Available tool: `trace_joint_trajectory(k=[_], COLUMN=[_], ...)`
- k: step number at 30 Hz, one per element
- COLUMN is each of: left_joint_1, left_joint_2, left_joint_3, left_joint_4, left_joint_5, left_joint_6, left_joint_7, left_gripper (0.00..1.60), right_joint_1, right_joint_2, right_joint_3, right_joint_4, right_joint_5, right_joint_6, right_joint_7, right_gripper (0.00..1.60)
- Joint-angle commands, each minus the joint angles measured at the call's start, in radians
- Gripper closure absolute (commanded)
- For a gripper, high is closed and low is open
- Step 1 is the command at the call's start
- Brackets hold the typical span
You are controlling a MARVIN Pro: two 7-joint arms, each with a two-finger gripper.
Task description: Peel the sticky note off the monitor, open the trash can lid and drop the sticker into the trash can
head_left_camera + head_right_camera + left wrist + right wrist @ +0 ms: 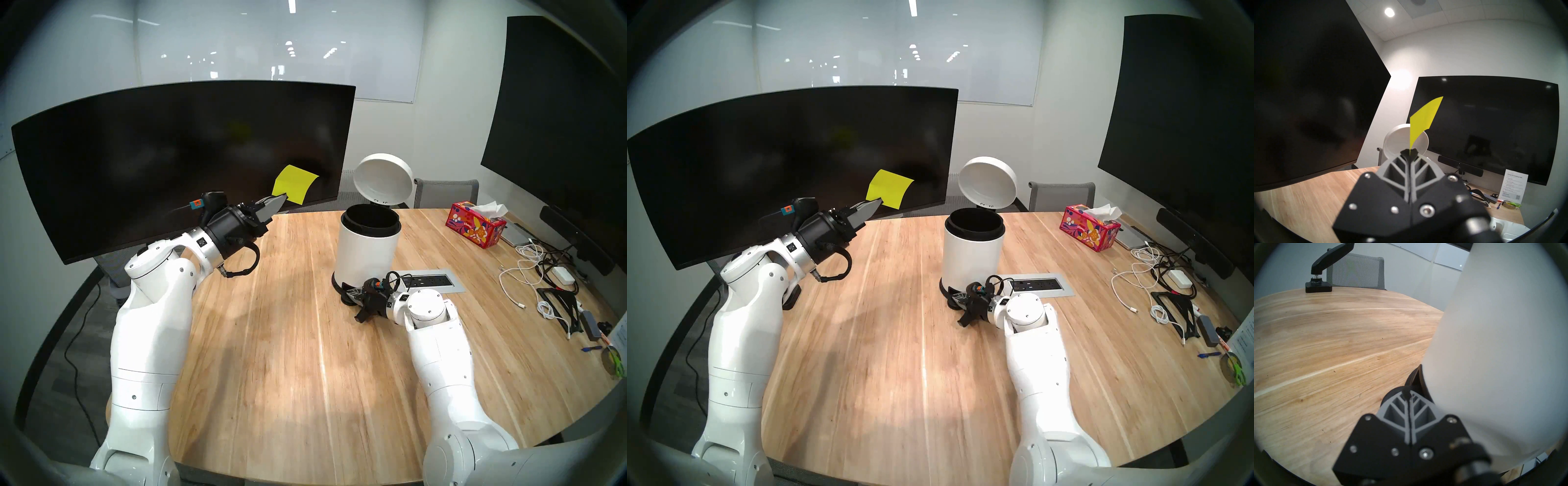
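Note:
My left gripper (280,200) is shut on a corner of the yellow-green sticky note (294,184), which curls free in front of the curved monitor (169,163), left of the trash can. In the left wrist view the note (1421,120) stands up from the closed fingertips. The white trash can (368,247) stands mid-table with its lid (383,180) tipped up and the black inner bucket showing. My right gripper (353,292) is shut, its tip down on the black foot pedal (1398,394) at the can's base, beside the can's white wall (1500,344).
A big flat black screen (556,135) stands at the right. A tissue box (476,229), cables (522,271), a power outlet plate (427,281) and a black stand (556,305) crowd the table's right side. A monitor-arm base (1318,287) and grey chairs sit at the far edge.

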Motion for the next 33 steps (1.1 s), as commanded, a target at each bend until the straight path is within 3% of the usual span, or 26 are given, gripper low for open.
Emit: trace_joint_trajectory(k=[1, 11, 20, 33], left_joint_1=[-0.113, -0.204, -0.301, -0.372], left_joint_2=[0.002, -0.016, -0.029, -0.079], left_joint_3=[0.041, 0.130, 0.237, 0.278], left_joint_4=[0.037, 0.112, 0.241, 0.335], left_joint_5=[-0.006, 0.026, 0.092, 0.117], left_joint_6=[0.034, 0.056, 0.052, 0.032], left_joint_7=[-0.008, 0.003, -0.026, -0.030], left_gripper=[1.60, 1.60, 1.60, 1.60], right_joint_1=[0.000, 0.001, 0.001, 0.001], right_joint_2=[0.004, 0.004, 0.003, 0.002], right_joint_3=[0.005, 0.006, 0.007, 0.008], right_joint_4=[-0.002, -0.002, -0.002, -0.002], right_joint_5=[-0.001, -0.002, -0.003, -0.004], right_joint_6=[0.002, 0.001, 0.001, 0.001], right_joint_7=[-0.005, -0.004, -0.004, -0.003], right_gripper=[1.60, 1.60, 1.60, 1.60])
